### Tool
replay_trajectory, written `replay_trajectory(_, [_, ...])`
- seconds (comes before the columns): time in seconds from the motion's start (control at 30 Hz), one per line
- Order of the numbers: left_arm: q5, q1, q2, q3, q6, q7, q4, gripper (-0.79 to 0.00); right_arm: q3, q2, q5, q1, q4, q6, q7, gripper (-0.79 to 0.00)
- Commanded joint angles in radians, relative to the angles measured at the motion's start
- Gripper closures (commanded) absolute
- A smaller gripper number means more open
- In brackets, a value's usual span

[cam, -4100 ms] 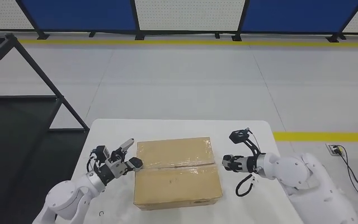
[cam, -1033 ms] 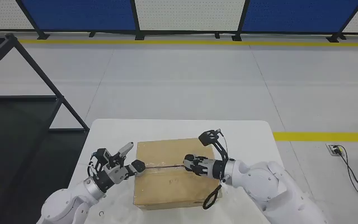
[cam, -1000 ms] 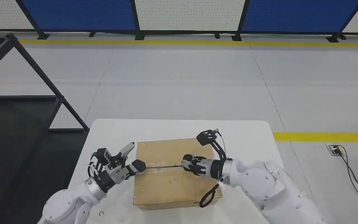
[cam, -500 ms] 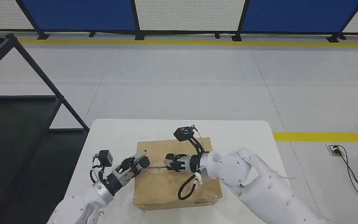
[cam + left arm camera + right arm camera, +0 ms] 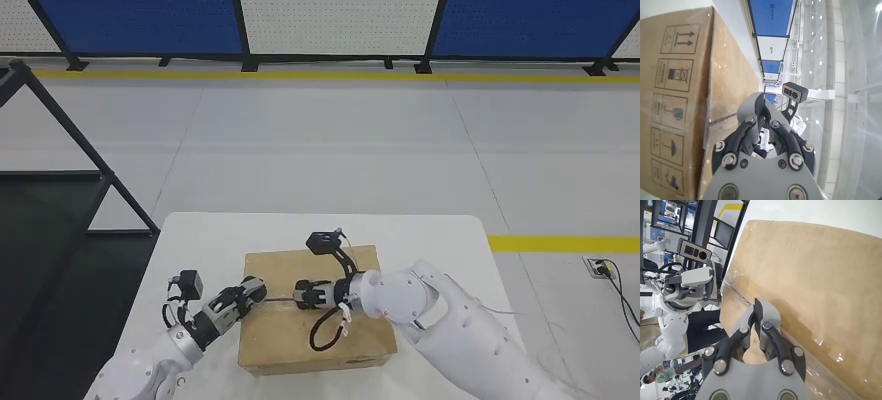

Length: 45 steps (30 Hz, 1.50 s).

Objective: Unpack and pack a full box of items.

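A brown cardboard box [image 5: 330,335] lies on the white table [image 5: 200,240], its top flaps closed and its centre seam [image 5: 810,338] covered with clear tape. My right gripper [image 5: 298,294] is shut and rests on the seam toward the box's left end; its fingertips [image 5: 758,311] are pressed together against the cardboard. My left gripper [image 5: 255,293] is shut at the box's left edge, level with the seam, and the printed side of the box [image 5: 674,94] is next to it. A short dark line along the seam separates the two grippers. From the right wrist view the left gripper [image 5: 710,289] is visible just past the box edge.
A black metal rack [image 5: 60,130] stands off the table's left side. Bare table surface lies behind the box and to its right [image 5: 440,250]. Blue partition panels [image 5: 140,25] line the far floor.
My right gripper has travelled along the top seam from the box's right edge to near its left end. The left gripper has stayed at the left edge, shifting only slightly.
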Motion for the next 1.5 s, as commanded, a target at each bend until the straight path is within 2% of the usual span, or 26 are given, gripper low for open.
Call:
replay_trajectory(0.0, [0.01,0.001,0.001,0.0,0.004,-0.011,0.001,0.0,0.006,-0.001,-0.009,-0.004,-0.003,0.012,0.002,0.0])
replay_trajectory(0.17, [0.047,-0.004,0.003,0.012,0.027,-0.038,0.003,0.0,0.029,0.003,-0.024,-0.019,-0.017,0.044,0.025,0.0])
replay_trajectory(0.67, [0.101,-0.035,-0.005,0.059,0.069,0.016,0.022,0.0,0.084,0.008,-0.074,-0.061,-0.047,0.102,0.035,0.0])
replay_trajectory(1.47, [0.105,-0.046,-0.008,0.051,0.063,0.005,0.024,0.0,0.352,0.094,-0.232,-0.261,-0.244,0.258,0.121,0.0])
